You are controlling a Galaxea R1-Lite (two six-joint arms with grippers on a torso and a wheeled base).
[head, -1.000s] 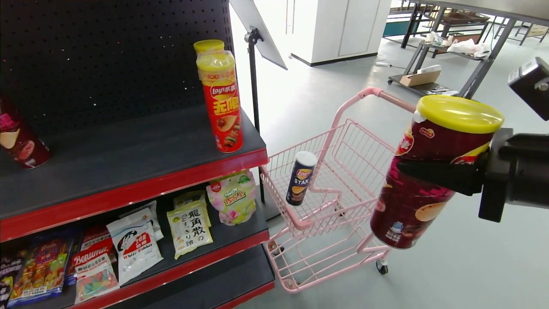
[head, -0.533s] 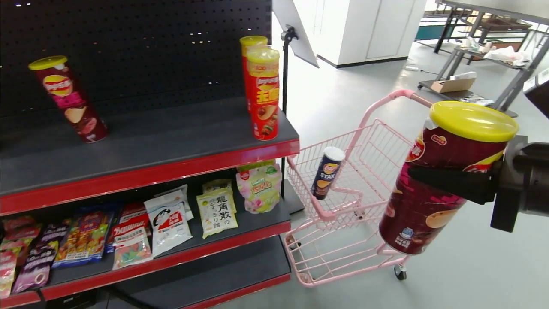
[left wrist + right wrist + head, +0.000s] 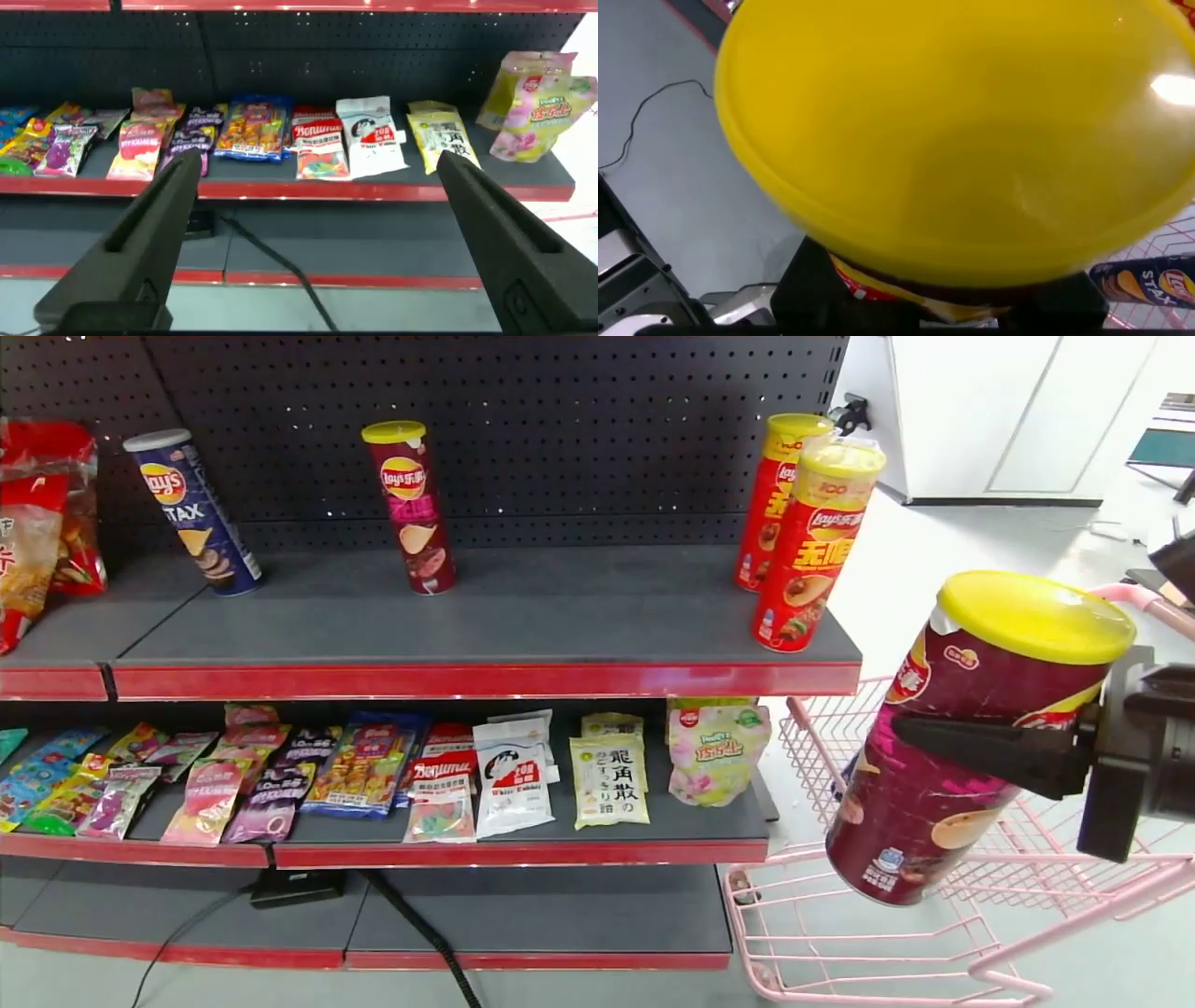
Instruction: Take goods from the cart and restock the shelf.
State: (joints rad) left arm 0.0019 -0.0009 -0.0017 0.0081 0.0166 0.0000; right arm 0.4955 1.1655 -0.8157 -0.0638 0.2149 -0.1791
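My right gripper is shut on a maroon chip can with a yellow lid, held upright and slightly tilted above the pink cart, to the right of the shelf. The lid looms close in the right wrist view, with a blue can standing in the cart below. The upper shelf board carries a blue can, a maroon can and two red cans. My left gripper is open and holds nothing, facing the lower shelf.
Several snack bags line the lower shelf, also seen as bags in the left wrist view. Red bags sit at the upper shelf's far left. A black cable runs over the bottom shelf. A wide gap lies between the maroon and red cans.
The head camera has swung left, so the shelf now faces the view and the cart sits at the right edge. The can stays held in my right gripper.
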